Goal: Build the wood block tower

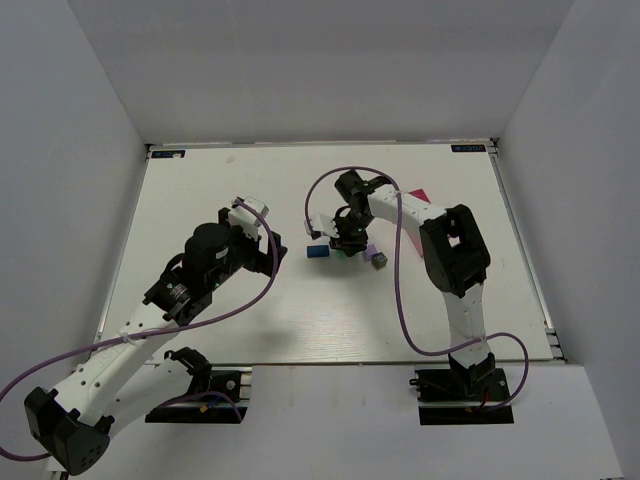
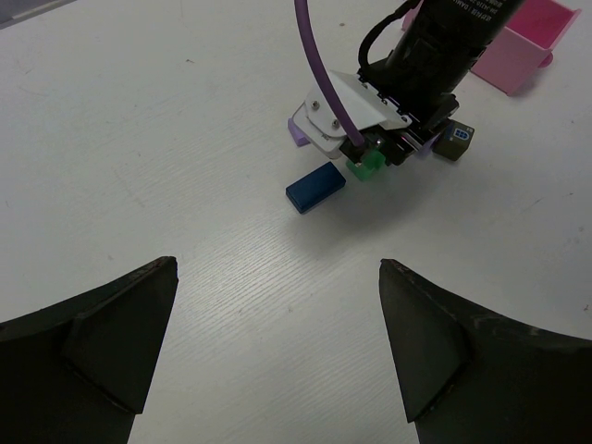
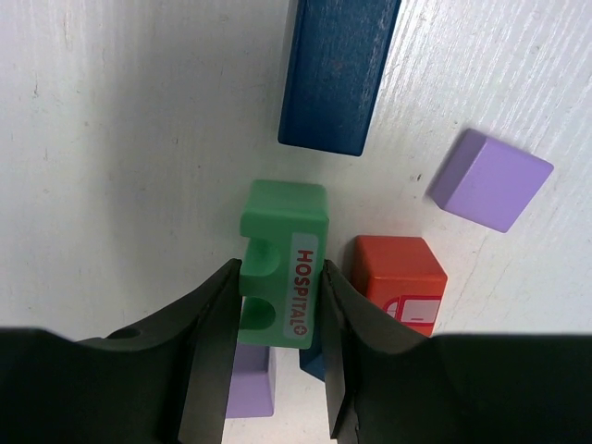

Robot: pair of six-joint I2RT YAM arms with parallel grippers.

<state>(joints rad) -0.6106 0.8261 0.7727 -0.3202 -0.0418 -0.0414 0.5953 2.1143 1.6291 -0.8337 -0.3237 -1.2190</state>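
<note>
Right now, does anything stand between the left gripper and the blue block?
Nothing visible does. Only bare table lies between the open left gripper and the blue block. The right gripper, closed on the green block, sits just beyond it.

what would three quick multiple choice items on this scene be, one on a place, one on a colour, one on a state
1. Where is the blue block?
A. flat on the table, near the green block
B. stacked on another block
C. held off the surface

2. What colour is the block in the right gripper?
A. purple
B. red-orange
C. green

3. How is the left gripper?
A. shut on a block
B. open, holding nothing
C. shut on nothing

Answers:
1 A: the right wrist view shows it lying on the white surface just beyond the green block, with a gap between them.
2 C: the jaws are closed on the green block, which is marked HOSPITAL.
3 B: in the left wrist view the jaws stand wide apart, with only bare table between them.
</note>
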